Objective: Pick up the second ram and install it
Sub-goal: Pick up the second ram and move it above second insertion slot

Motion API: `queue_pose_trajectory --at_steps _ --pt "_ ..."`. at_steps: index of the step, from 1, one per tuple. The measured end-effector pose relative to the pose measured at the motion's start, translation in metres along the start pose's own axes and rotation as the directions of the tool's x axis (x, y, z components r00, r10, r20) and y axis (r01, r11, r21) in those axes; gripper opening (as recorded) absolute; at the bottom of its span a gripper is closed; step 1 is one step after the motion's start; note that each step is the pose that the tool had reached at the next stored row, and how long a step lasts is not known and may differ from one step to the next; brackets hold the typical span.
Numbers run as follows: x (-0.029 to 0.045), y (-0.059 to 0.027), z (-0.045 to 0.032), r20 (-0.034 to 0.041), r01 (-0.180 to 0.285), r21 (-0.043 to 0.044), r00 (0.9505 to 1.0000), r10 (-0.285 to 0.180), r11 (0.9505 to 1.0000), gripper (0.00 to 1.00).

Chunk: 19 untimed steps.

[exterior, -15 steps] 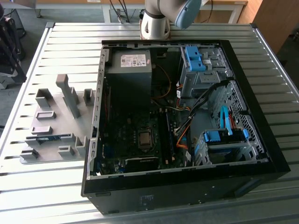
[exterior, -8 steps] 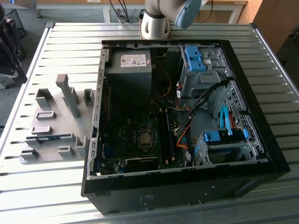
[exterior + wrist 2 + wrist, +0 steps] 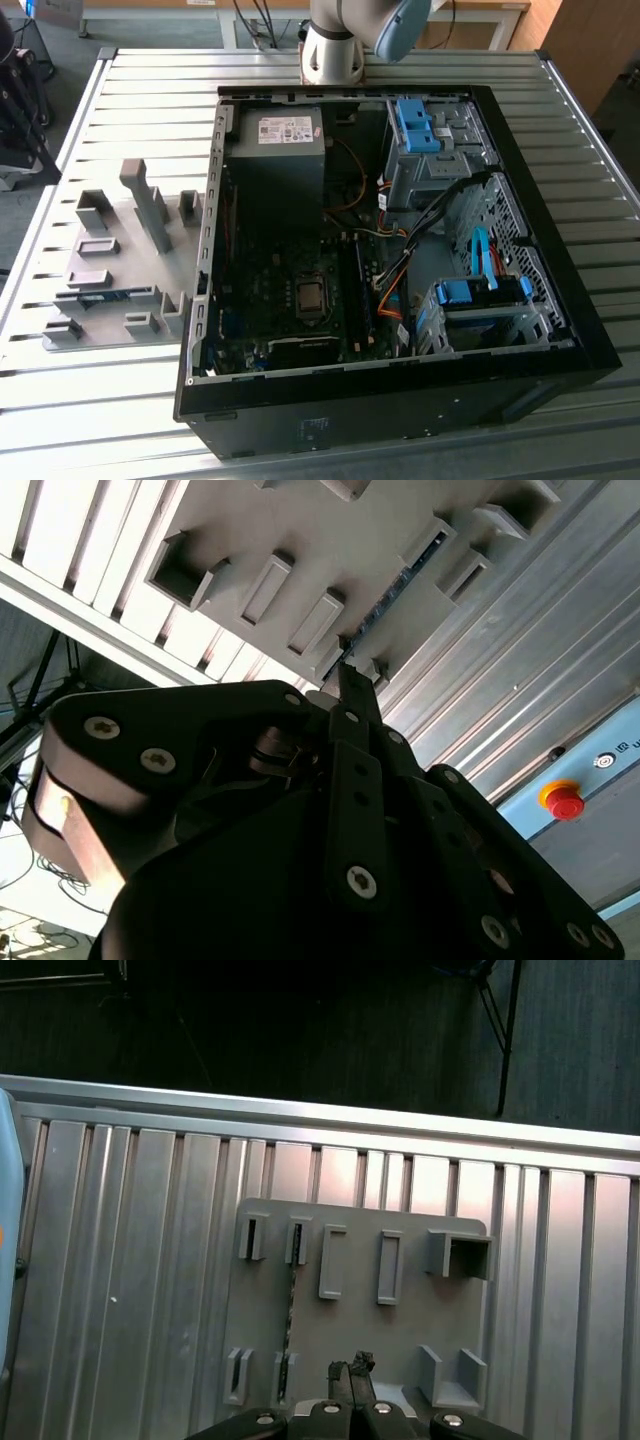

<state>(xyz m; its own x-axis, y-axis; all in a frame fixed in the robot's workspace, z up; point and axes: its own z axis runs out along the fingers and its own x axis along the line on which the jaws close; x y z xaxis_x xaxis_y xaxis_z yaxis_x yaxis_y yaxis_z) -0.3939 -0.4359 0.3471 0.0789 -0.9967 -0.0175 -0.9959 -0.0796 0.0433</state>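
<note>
Tool [image 3: 350, 1370] pinched together, empty, over grey holder [image 3: 410, 1330]; second ram [image 3: 100, 296] on edge in slot, the exterior view's lower left; misaligned descent risks hitting holder walls

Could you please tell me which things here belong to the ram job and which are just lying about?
For the job:
ram, standing in the grey holder
gripper, above the holder
open PC case

Just lying about:
blue drive latches
power supply
red stop button
</note>
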Motion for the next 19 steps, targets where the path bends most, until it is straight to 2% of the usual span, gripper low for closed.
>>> queue_pose_trajectory --at_steps 7,9,11,13,14,15,16,19 --pt "0.0044 0.0 0.0086 0.001 0.001 0.0 1.0 -0.001 1.0 0.1" --pt "0.0062 0.0001 0.0103 0.0053 0.002 0.0007 1.0 -0.002 1.0 0.1" --pt "0.0082 0.0002 0.0113 0.0222 0.002 0.002 0.9998 -0.002 1.0 0.1" --pt "0.0096 0.0004 0.0118 0.0522 0.004 0.0047 0.9986 -0.004 1.0 0.1" --pt "0.01 0.0005 0.0121 0.0628 0.004 0.0061 0.998 -0.004 1.0 0.1" --pt "0.0104 0.0006 0.0125 0.0688 0.004 0.0079 0.9976 -0.005 1.0 0.1" --pt "0.0107 0.0007 0.0128 0.0714 0.004 0.0089 0.9974 -0.005 1.0 0.1" --pt "0.011 0.0007 0.014 0.0731 0.004 0.0098 0.9973 -0.005 0.9999 0.1"
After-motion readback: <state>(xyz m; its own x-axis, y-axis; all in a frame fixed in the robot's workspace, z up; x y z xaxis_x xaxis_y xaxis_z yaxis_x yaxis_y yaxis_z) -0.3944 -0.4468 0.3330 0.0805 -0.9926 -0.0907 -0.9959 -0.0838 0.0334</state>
